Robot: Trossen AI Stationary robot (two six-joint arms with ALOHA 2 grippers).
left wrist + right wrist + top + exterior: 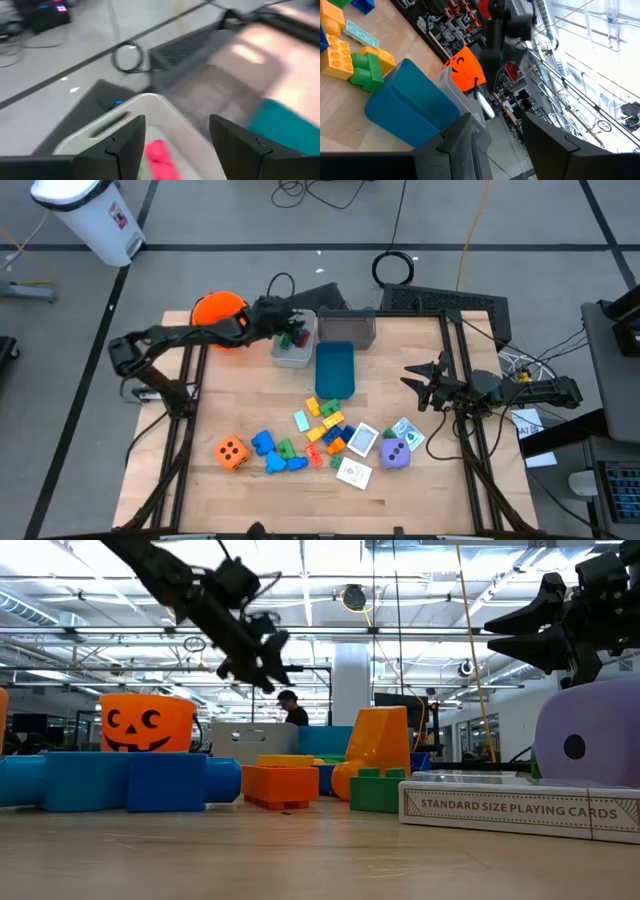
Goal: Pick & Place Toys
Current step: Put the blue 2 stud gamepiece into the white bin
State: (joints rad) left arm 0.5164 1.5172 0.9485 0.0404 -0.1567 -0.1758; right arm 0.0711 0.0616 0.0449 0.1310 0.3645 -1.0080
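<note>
Toys: most lie loose on the near half of the wooden table [240, 390]: an orange dotted die [232, 452], blue blocks [272, 454], a cluster of yellow, orange and green blocks [327, 430], picture cards [362, 440] and a purple die [395, 454].
Already binned: a few red and green pieces [292, 337] sit in the pale grey bin [281, 356] at the far side; the left wrist view shows a pink-red block [159, 152] inside it.
Left gripper [288, 326]: held above that pale grey bin, fingers spread with nothing between them (a release looks just done, though that is my reading).
Right gripper [416, 375]: hangs over the table's right side, well above the wood, fingers apart and empty.
Other containers: a blue bin [335, 370] at mid-table, a darker grey bin [347, 327] behind it, the pumpkin bucket [216, 310] at the far left corner.
Key relation: the loose toys lie toward the near edge from both grippers; the purple die and cards sit nearest the right gripper, just nearer the front edge than its tips, while the left gripper is well apart from everything loose.
Likely next: the right arm looks better placed for the right-hand pieces; the orange die would fall to the left arm.
</note>
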